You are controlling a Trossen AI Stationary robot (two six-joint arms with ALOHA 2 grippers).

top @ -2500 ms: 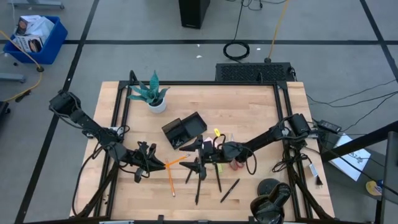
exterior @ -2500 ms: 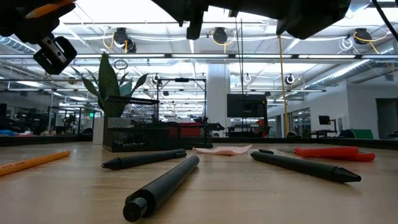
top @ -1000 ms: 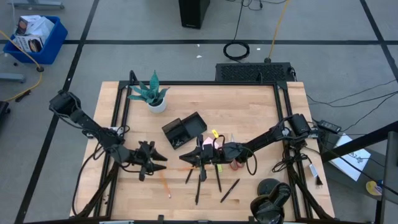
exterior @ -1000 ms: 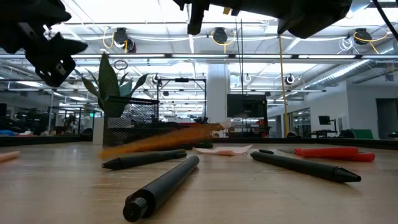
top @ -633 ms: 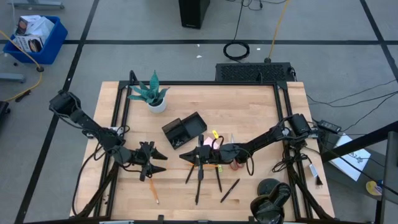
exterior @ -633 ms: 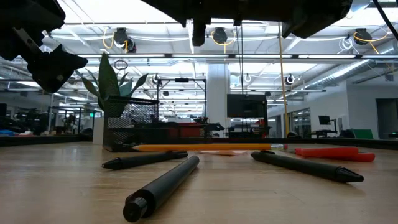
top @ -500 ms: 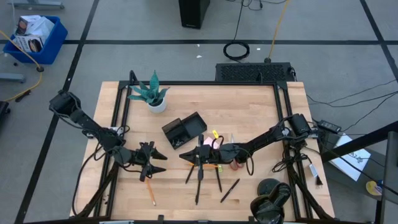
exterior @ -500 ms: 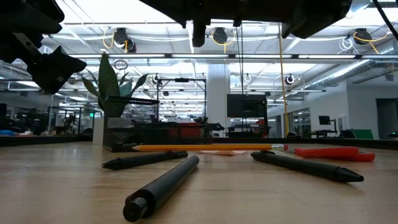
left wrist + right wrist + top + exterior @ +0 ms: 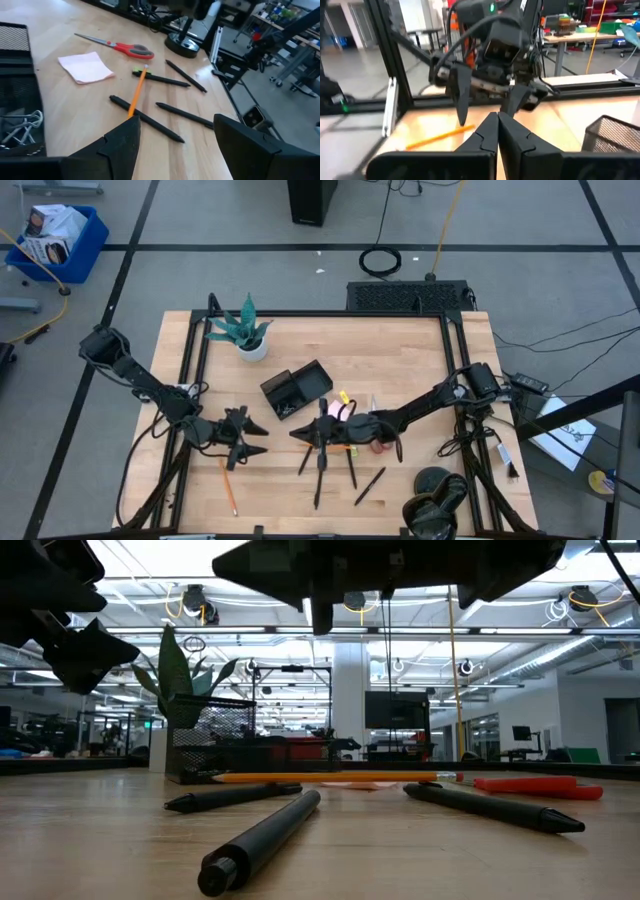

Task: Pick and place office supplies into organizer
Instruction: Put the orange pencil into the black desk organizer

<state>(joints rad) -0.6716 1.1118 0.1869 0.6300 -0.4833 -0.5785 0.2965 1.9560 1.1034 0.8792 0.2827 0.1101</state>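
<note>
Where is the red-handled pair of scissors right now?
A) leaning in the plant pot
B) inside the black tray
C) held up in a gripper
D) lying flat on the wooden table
D: the scissors lie flat on the bare table, past the pink note pad, with no gripper touching them.

Grey floor (image 9: 200,220) marked with black tape lines (blue bin (image 9: 58,242) at one corner); ceiling lights (image 9: 350,595) overhead.

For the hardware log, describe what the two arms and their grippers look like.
Both arms are dark, slim and jointed, with black cables looped along them. The left gripper has two broad, matte black fingers tapering to points. The right gripper has similar black wedge-shaped fingers.
</note>
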